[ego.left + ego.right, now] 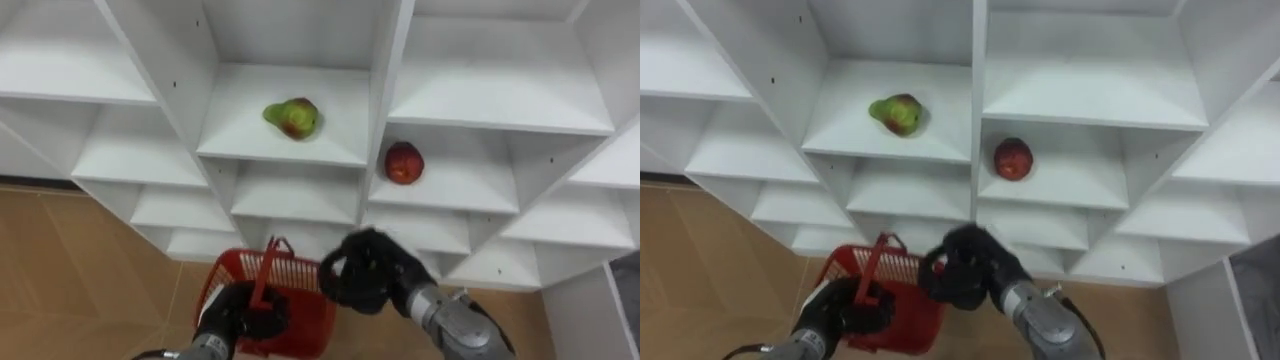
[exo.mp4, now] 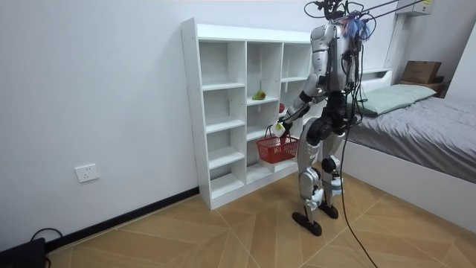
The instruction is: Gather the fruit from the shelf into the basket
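Robot's left hand (image 1: 245, 312) has its fingers clamped round the upright handle (image 1: 268, 262) of 1 red plastic mesh basket (image 1: 305, 285), held low in front of the shelves. Right hand (image 1: 365, 272) is raised just beside the basket's right rim, fingers curled in w/ nothing in them.

2 fruits, both lying on shelves above the hands, neither touched:
- 1 green pear-shaped fruit w/ a red blush (image 1: 293, 117), on its side in a middle-column compartment.
- 1 round red apple (image 1: 403, 162), in the next column to the right, on a slightly lower board.

A vertical divider stands btw the two fruits. The right hand is below the apple and apart from it; the basket hangs lower still, under the pear-shaped fruit's column.

Both fruits sit in 1 white open-fronted shelf unit (image 1: 480, 90) – four columns of compartments, set against a white wall. In the room view the robot stands upright close to the unit's front on a wood-pattern floor (image 2: 223, 231), basket at about thigh level. At the room view's right is 1 bed w/ a grey cover (image 2: 424, 123); low on the wall at the room view's left, 1 white wall socket (image 2: 87, 173).
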Controlling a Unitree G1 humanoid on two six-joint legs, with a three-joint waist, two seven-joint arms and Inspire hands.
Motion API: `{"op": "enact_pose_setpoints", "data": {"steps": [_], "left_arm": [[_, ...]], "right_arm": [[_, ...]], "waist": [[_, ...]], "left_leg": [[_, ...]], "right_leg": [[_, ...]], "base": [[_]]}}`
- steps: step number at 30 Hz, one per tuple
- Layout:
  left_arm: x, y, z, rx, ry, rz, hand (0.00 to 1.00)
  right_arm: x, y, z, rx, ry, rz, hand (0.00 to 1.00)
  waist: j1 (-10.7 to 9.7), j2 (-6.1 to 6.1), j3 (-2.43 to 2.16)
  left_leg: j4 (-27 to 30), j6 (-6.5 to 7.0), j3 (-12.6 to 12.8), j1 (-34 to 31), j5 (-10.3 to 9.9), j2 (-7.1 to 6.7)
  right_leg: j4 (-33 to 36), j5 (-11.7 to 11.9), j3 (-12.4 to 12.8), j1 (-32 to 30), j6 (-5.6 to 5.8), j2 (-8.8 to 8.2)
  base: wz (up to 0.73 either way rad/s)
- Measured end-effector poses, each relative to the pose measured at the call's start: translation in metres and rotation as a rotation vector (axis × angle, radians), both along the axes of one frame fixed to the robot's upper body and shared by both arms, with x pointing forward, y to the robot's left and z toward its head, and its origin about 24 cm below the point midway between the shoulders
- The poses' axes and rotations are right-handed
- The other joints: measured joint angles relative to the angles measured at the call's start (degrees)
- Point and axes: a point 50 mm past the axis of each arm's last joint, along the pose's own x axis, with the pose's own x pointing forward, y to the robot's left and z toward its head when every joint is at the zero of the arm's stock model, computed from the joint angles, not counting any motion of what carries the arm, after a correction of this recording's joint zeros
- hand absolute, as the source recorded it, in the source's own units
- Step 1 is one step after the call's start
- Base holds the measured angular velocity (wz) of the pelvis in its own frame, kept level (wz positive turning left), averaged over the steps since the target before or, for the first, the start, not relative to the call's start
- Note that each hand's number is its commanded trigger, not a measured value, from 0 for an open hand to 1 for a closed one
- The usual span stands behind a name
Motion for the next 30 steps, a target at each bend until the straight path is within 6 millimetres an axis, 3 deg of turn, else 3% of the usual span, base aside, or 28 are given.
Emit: {"op": "enact_pose_setpoints", "data": {"steps": [8, 19, 26, 30], "left_arm": [[0.013, -0.019, 0.008, -0.039, -0.054, -0.039, 1.00], [0.017, -0.020, 0.013, -0.051, -0.074, -0.094, 1.00], [0.021, -0.033, 0.018, -0.074, -0.099, -0.128, 1.00], [0.020, -0.035, 0.018, -0.089, -0.096, -0.126, 1.00]], "right_arm": [[0.017, -0.003, -0.002, -0.050, 0.007, -0.040, 1.00], [0.012, -0.013, -0.014, 0.019, 0.098, -0.197, 1.00], [0.013, -0.018, -0.024, 0.050, 0.171, -0.288, 1.00], [0.013, -0.020, -0.024, 0.078, 0.182, -0.324, 1.00]], "waist": [[0.1, 0.62, 0.25], [0.1, 1.15, 0.17], [0.1, 2.75, 0.12], [0.1, 2.77, 0.10]], "left_leg": [[0.3, 0.08, -0.8, -4.1, 0.2, -0.12], [0.9, 0.06, -0.7, -6.6, 0.4, -0.07], [0.4, 0.10, -0.6, -6.8, 0.5, -0.11], [0.0, 0.03, -0.5, -6.8, 0.9, -0.12]], "right_leg": [[0.7, 0.0, -1.1, -3.8, -0.04, -0.22], [0.5, 0.1, -2.0, -5.9, -0.20, -0.42], [0.6, 0.1, -2.5, -5.9, -0.20, -0.30], [0.6, 0.2, -2.5, -6.2, -0.33, -0.32]], "base": [[0.03], [0.03], [0.02], [0.00]]}}
